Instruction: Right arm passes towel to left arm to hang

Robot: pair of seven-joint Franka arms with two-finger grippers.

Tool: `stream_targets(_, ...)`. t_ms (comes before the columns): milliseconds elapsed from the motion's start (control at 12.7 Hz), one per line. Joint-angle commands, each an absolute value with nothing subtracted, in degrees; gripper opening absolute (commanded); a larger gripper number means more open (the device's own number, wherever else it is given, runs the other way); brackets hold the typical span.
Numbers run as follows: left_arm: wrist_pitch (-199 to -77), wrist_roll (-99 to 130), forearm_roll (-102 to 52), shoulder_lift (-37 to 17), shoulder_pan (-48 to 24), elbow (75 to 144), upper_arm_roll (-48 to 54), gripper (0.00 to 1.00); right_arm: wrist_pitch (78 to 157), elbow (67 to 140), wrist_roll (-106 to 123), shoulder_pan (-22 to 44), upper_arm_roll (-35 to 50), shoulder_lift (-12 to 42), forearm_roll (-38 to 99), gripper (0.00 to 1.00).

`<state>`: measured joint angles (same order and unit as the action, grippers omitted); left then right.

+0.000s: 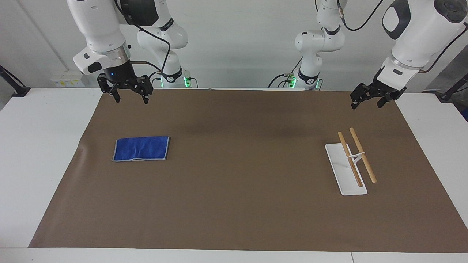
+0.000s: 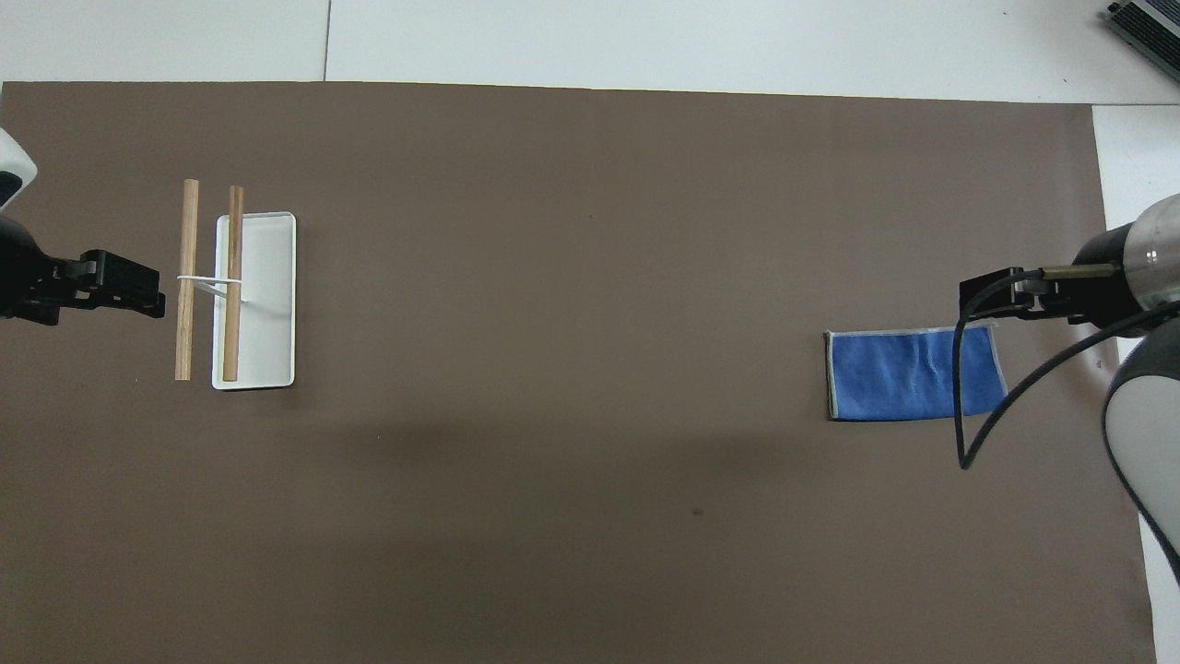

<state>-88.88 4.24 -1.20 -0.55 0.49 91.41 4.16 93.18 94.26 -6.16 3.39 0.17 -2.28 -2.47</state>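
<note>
The blue towel (image 1: 142, 148) (image 2: 913, 373) lies flat and folded on the brown mat, toward the right arm's end of the table. My right gripper (image 1: 131, 98) (image 2: 982, 297) hangs in the air over the mat, well above the towel and not touching it; its fingers stand open and empty. My left gripper (image 1: 366, 103) (image 2: 138, 293) hovers over the mat at the left arm's end, beside the rack, open and empty too. The rack (image 1: 345, 170) (image 2: 267, 304) is a white base plate carrying two wooden bars (image 1: 362, 155) (image 2: 187, 277) on a thin white stand.
The brown mat (image 1: 237, 182) (image 2: 572, 369) covers most of the white table (image 1: 36, 146). A black cable (image 2: 963, 397) from the right arm dangles across the towel in the overhead view. A dark device (image 2: 1148, 28) sits at the table's farthest corner, at the right arm's end.
</note>
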Motion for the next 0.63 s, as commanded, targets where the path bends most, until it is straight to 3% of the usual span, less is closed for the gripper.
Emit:
stream_targets(0,-88.5,3.8,-1.0,1.1,1.0,93.2,4.3,1.0,93.7,95.4,-4.9,3.2,0.3,-3.3,-2.5,1.0)
stream_targets(550,-88.5,3.8,-1.0,1.1,0.9,93.2,4.3,1.0,94.5,95.3,-4.5,2.5,0.3,-3.1,-2.5,1.0)
